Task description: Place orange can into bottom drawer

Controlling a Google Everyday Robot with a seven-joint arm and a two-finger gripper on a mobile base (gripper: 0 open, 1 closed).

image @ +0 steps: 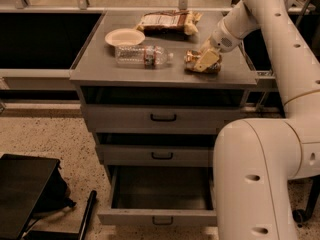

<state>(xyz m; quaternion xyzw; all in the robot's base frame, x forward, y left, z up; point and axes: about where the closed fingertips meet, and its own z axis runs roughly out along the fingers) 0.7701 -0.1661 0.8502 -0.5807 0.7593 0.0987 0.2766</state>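
The orange can [191,59] lies on its side on the grey cabinet top [165,74], near the right front edge. My gripper [207,60] is down on the can from the right and covers its middle. The arm reaches in from the upper right. The bottom drawer [155,217] is pulled open at the foot of the cabinet. Its inside looks dark and bare, and my arm's large white link [260,179] hides its right end.
A clear plastic bottle [142,55] lies left of the can, with a white plate [125,36] behind it and a brown-and-white snack bag [167,20] at the back. The two upper drawers [162,117] are shut. A black object [25,194] sits on the floor at lower left.
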